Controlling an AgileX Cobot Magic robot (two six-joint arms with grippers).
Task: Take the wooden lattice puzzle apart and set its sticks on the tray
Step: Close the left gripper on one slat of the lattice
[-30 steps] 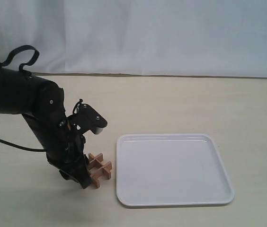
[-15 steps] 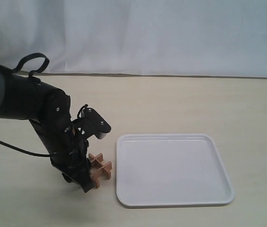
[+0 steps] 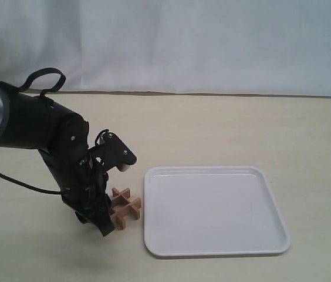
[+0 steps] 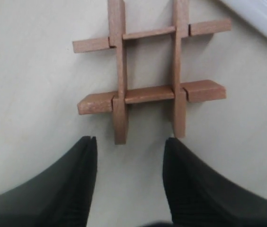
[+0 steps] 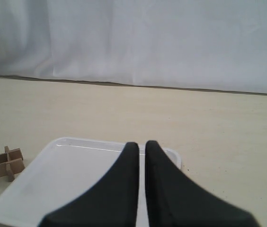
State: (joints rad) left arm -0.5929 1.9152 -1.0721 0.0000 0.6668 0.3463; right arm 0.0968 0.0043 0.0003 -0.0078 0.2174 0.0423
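Observation:
The wooden lattice puzzle [image 3: 127, 206] lies assembled on the table just left of the white tray [image 3: 212, 171]. Its four sticks are interlocked in a hash shape [image 4: 147, 92]. My left gripper [image 4: 129, 142] is open and low over the table. Its two black fingertips [image 4: 88, 142] stop just short of the ends of two sticks, with nothing between them. In the exterior view the left gripper [image 3: 104, 225] sits at the puzzle's left side. My right gripper [image 5: 139, 144] is shut and empty, held back short of the tray's [image 5: 72, 179] near side. It does not show in the exterior view.
A white cloth backdrop [image 3: 212, 41] closes off the far side of the beige table. The tray's corner [image 4: 261, 13] lies close beyond the puzzle. A black cable [image 3: 13, 179] trails from the left arm over the table.
The left arm has shifted slightly to the right and settled closer to the puzzle. The puzzle and the tray have hardly moved.

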